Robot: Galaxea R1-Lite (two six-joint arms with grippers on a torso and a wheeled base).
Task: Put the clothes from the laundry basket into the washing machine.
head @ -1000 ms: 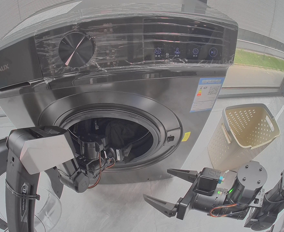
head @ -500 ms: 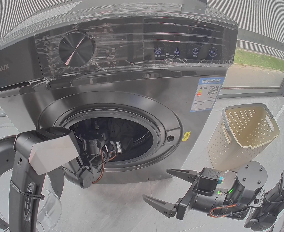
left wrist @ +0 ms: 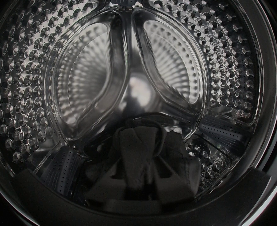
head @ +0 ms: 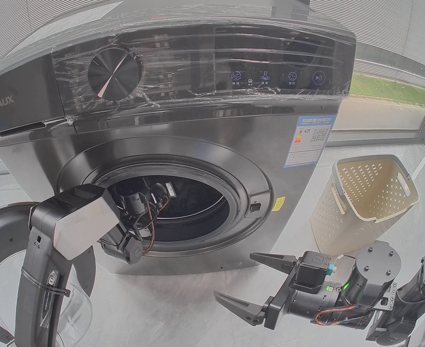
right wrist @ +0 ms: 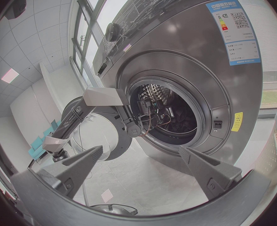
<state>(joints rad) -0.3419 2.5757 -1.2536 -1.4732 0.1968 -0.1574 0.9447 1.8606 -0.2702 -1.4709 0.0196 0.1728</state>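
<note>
One dark garment point(left wrist: 144, 164) is lying in washer point(head: 174, 136) w/ blue label point(head: 309, 140); R gripper point(head: 233, 275) is gaping wide; L gripper point(head: 168, 192) state unclear.

Pale grey marbled floor point(head: 183, 309), glossy, daylight reflecting off it. Tall windows with grey metal frames point(right wrist: 82, 29) along one side, bright daylight coming through. Beyond glass: corrugated grey wall point(head: 386, 10), strip of green grass point(head: 391, 90), beige paved path point(head: 376, 114) just below it. White panelled ceiling point(right wrist: 35, 22) with square lit panel point(right wrist: 10, 75). Plain white wall point(right wrist: 28, 110) far back, teal seats point(right wrist: 38, 145) at its foot
</note>
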